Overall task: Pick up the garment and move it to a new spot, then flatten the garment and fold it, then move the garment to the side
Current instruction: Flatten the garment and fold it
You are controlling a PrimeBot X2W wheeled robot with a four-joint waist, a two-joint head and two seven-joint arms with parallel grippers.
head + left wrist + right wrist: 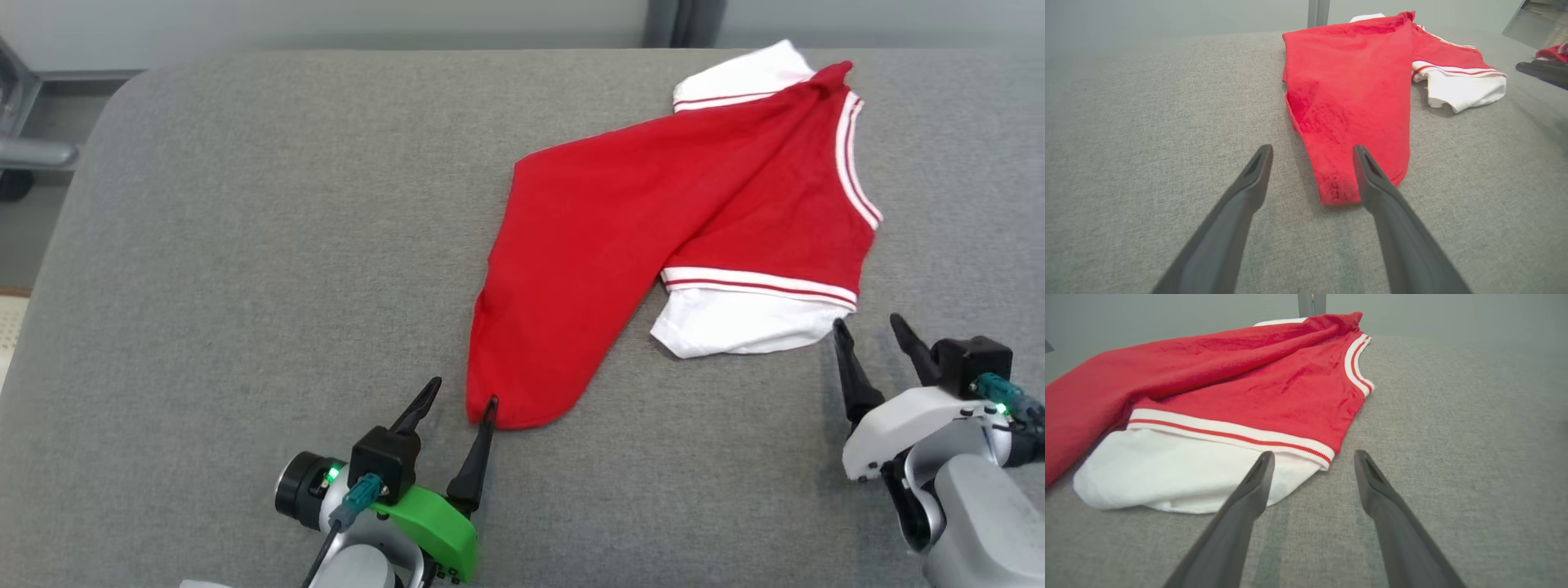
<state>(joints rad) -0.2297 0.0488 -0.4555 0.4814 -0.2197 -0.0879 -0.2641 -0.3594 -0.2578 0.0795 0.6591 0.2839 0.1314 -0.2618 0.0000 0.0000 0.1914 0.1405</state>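
Surface: grey woven tabletop [245, 286] fills your head view; pale wall and a dark upright post [682, 20] stand behind its far edge.
Garment: the red shirt [620, 245] lies right of centre. Its body is drawn into a long tapering fold towards the robot's left, and it ends in a rounded corner near the front edge.
Sleeves: one white sleeve [743, 322] sticks out on the near side below a striped cuff. From the head you also see the other sleeve [739, 77] at the far end.
Left gripper: the left gripper [464, 390] has its fingers spread wide and holds nothing. One fingertip sits at the edge of the near red corner; your left wrist view shows that finger lying across the corner.
Right gripper: the right gripper [865, 320] is also spread and empty, just beside the near sleeve. In your right wrist view one finger overlaps the sleeve's edge, and you cannot tell whether they touch.
Neck trim: the white band with red stripes [1357, 363] is clearest from the right wrist.
Scrap: a small red and white cloth piece [1551, 52] sits at the right edge of the left wrist view.
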